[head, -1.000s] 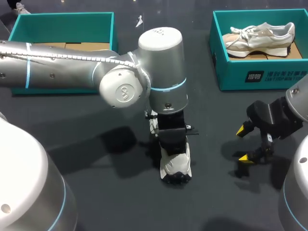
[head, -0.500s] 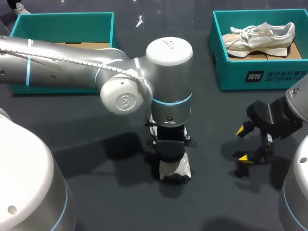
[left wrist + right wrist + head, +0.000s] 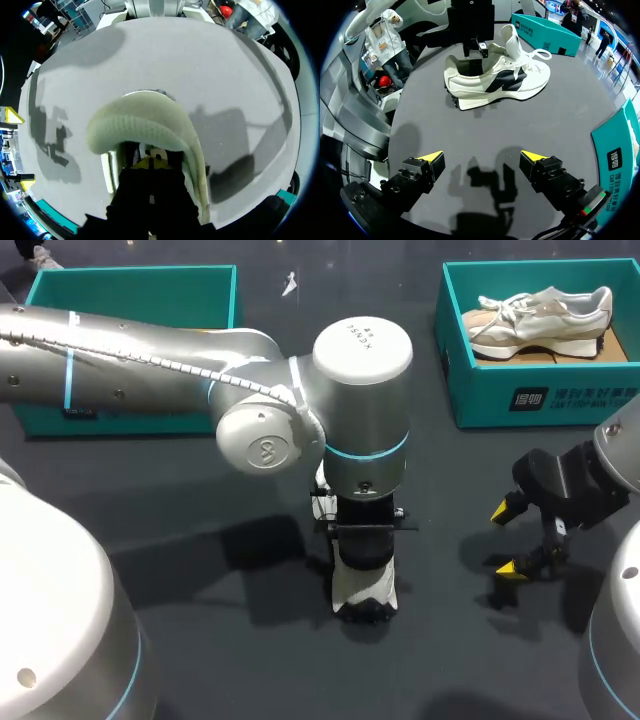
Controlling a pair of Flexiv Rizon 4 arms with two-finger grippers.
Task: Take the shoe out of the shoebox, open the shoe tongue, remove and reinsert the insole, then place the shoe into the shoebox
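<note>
Dark grey table (image 3: 450, 480). The white shoe (image 3: 365, 588) stands upright near its middle, outside both boxes. The left gripper (image 3: 150, 162) is sunk into the shoe's heel opening; whether it grips anything cannot be told. The right gripper (image 3: 482, 157) is spread wide and holds nothing, well apart from the shoe. At the far corners are the left shoebox (image 3: 232, 305) and the right shoebox (image 3: 540, 400), which contains a second shoe (image 3: 545, 315).

shoe (image 3: 500, 80): white knit cloth, matt. table (image 3: 450, 470): dark, matt, smooth. left arm (image 3: 150, 350): satin silver metal. box (image 3: 540, 400): teal card, matt. right gripper (image 3: 482, 157): black plastic, yellow tips.
</note>
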